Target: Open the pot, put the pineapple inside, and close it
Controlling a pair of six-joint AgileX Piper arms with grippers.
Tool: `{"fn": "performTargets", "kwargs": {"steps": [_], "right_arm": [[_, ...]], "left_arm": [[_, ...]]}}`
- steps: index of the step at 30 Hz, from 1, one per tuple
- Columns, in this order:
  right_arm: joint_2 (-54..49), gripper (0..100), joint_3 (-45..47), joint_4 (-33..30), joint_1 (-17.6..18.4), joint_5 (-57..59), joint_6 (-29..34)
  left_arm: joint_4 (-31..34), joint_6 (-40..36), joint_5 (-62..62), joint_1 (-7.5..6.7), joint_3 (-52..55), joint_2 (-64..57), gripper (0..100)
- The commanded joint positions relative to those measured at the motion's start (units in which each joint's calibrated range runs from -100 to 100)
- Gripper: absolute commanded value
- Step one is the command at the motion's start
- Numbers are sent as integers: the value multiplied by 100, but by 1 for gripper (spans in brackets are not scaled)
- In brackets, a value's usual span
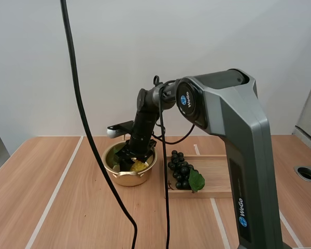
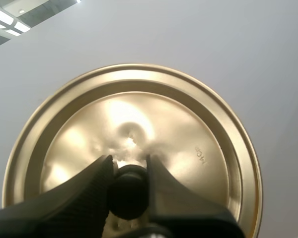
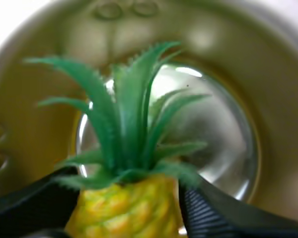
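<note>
Gold-coloured pot (image 1: 125, 179) stands open, with grapes (image 1: 180, 168) on the wooden tray (image 1: 217, 167) at its three o'clock. Inside it the right gripper (image 3: 126, 218) has let go of the pineapple (image 3: 124, 201), crown toward the shiny bottom. I judge it best to lift the open fingers gently clear of the fruit. The left gripper (image 2: 129, 171) pinches the knob (image 2: 128, 196) of the lid (image 2: 188, 124).

I see the wooden table (image 1: 67, 207) carrying the gold pot (image 1: 127, 179), with the wooden tray (image 1: 216, 174) just to its right.
</note>
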Motion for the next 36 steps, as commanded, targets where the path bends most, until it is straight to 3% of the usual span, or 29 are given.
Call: {"fn": "performTargets", "kwargs": {"steps": [1, 14, 36], "right_arm": [[83, 100, 41, -332, -53, 182, -23], [-79, 100, -12, -332, -46, 236, -35], [-2427, 100, -12, -148, -38, -39, -269]], "left_arm": [[-15, 22, -23, 6, -9, 15, 0], [-15, 34, -4, 6, -9, 74, 0], [-15, 34, 13, 6, -9, 74, 0]]}}
